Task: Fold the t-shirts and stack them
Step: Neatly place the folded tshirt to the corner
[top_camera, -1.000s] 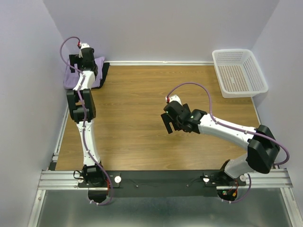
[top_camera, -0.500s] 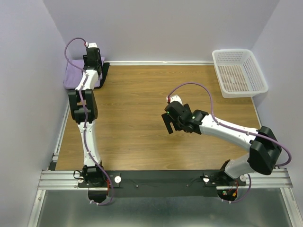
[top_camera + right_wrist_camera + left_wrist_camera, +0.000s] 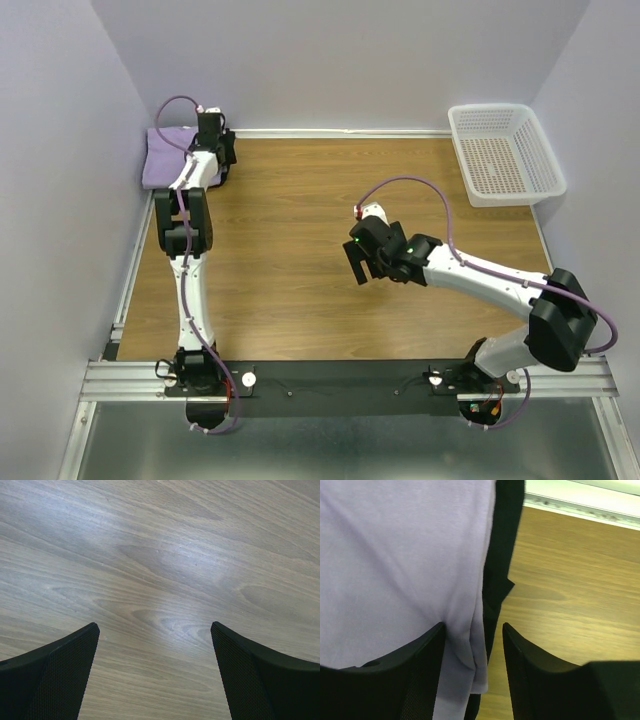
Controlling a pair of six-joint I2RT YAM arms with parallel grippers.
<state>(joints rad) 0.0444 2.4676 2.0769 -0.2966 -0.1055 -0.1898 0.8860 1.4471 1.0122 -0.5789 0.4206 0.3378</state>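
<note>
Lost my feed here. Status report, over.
Left fingers half open at lavender shirt edge, black shirt under it. Right fingers open over table. Nothing in the way.

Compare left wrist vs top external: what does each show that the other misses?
Left wrist only: left gripper half open over the lavender shirt at its puckered edge, black shirt lying underneath. Top external only: white basket at far right, right gripper open above the table. Both: the two shirts and the table.
</note>
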